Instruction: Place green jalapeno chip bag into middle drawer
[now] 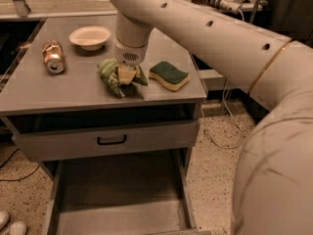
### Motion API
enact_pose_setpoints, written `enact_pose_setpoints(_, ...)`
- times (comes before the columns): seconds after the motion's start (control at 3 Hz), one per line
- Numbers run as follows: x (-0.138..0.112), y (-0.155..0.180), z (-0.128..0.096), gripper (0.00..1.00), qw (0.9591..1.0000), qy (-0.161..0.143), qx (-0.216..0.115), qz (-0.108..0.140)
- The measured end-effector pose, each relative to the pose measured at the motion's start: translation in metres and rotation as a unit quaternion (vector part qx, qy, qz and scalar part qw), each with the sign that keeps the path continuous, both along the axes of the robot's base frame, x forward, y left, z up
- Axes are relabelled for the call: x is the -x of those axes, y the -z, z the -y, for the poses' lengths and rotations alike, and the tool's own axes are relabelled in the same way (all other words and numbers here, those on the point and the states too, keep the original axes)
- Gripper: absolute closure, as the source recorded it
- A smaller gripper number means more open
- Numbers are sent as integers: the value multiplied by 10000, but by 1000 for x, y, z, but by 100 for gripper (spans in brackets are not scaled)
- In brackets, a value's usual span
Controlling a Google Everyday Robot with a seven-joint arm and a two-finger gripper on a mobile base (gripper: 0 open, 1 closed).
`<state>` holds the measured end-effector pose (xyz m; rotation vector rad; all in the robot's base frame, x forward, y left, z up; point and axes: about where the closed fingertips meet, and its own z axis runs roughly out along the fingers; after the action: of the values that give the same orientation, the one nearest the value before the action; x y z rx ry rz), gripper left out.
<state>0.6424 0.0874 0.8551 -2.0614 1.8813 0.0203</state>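
Note:
The green jalapeno chip bag (111,77) is crumpled just above the grey cabinet top, between a can and a sponge. My gripper (126,74) slants down onto the bag's middle and is shut on it, with green foil bunched on both sides of the tan fingers (127,72). The bag is just off the top. The middle drawer (117,199) is pulled out low at the front, showing a flat grey floor and low side walls. It is empty.
A white bowl (90,36) and a tipped copper can (53,57) sit at the back left of the cabinet top (49,89). A green-and-yellow sponge (168,75) lies right of the bag. A drawer front with a black handle (111,140) sits above the open drawer. My arm (234,43) fills the right side.

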Motion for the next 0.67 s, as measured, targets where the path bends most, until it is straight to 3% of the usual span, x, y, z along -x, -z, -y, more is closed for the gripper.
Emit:
enact_pose_setpoints(0.33,69,-1,4,100,9999,-32,-79,56)
enact_pose_setpoints(0.67,69,-1,4,100,9999,-32,-79,57)
